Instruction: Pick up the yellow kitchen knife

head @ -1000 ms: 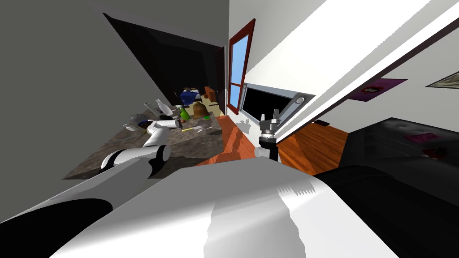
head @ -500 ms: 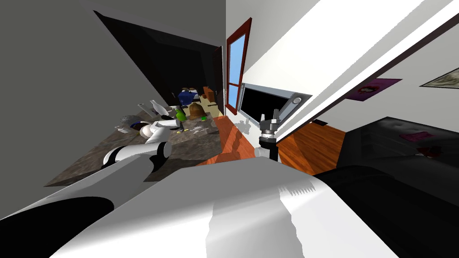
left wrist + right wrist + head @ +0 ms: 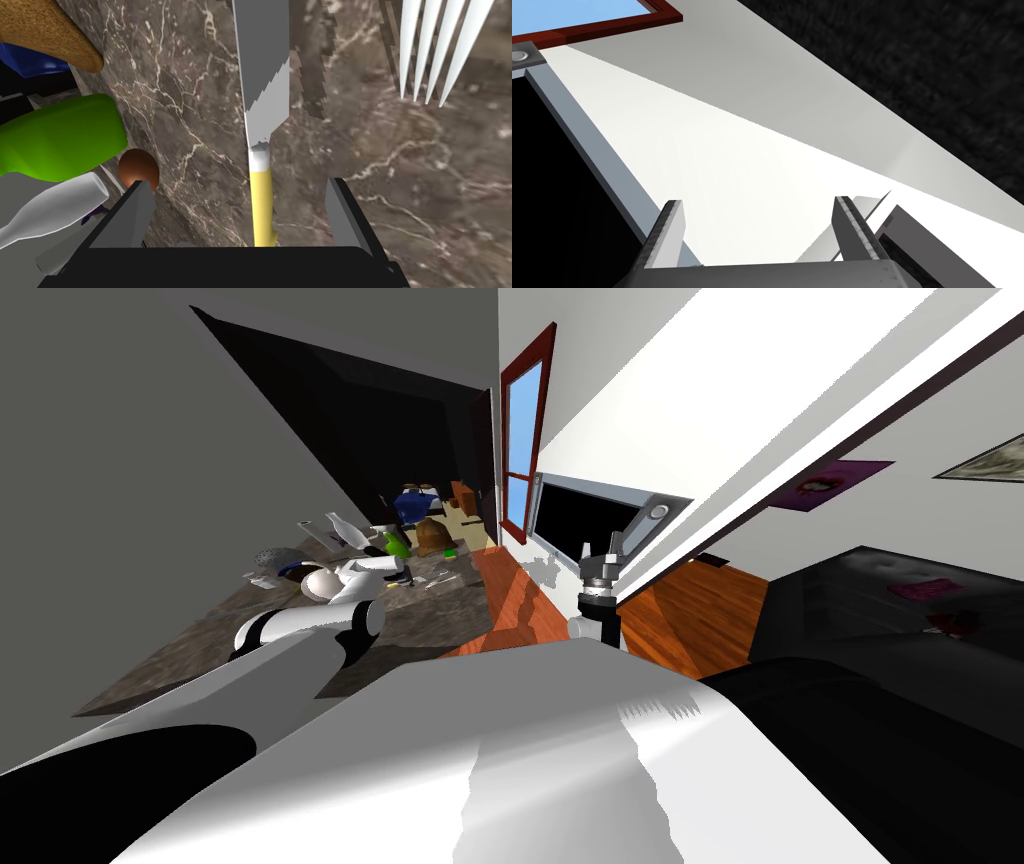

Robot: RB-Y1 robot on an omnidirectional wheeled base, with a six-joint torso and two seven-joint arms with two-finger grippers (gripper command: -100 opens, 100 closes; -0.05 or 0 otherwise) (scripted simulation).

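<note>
- Left jaws wide apart, holding nothing. Two flat light grey fingers point(image 3: 135, 215) rise from a dark boxy body.
- Yellow-handled kitchen knife point(image 3: 262, 120) lies flat on the brown marble surface point(image 3: 400, 175), its handle in the gap between my left fingers and touching neither.
- Knife handle: slim, smooth, plain yellow, with a small hooked bump at the end next to my jaws' body.
- A short white collar joins the handle to the blade.
- Knife blade: broad, flat, matte grey, pointing straight away from my jaws. Half of it is in shadow.
- The surface is dark brown stone with thin white veins, polished-looking. In the head view it is a long slab point(image 3: 200, 648) with clutter at the far end.
- White four-tined fork point(image 3: 435, 50) lies beside the blade but apart from it, its thin pointed tines aimed towards my jaws.
- Glossy green rounded object point(image 3: 60, 137) lies on the other side of the knife, well apart from it.
- Small smooth brown ball point(image 3: 139, 169) sits just by my finger's tip.
- Plain white bottle's wide end sits near the ball.
- Tan cork-textured rounded piece point(image 3: 45, 30) sits beyond the green object, with something blue point(image 3: 30, 62) under it.
- Right arm point(image 3: 598, 598) stands upright off to the side of the surface. Right jaws wide apart, holding nothing, fingers point(image 3: 667, 235) smooth on the inner face.
</note>
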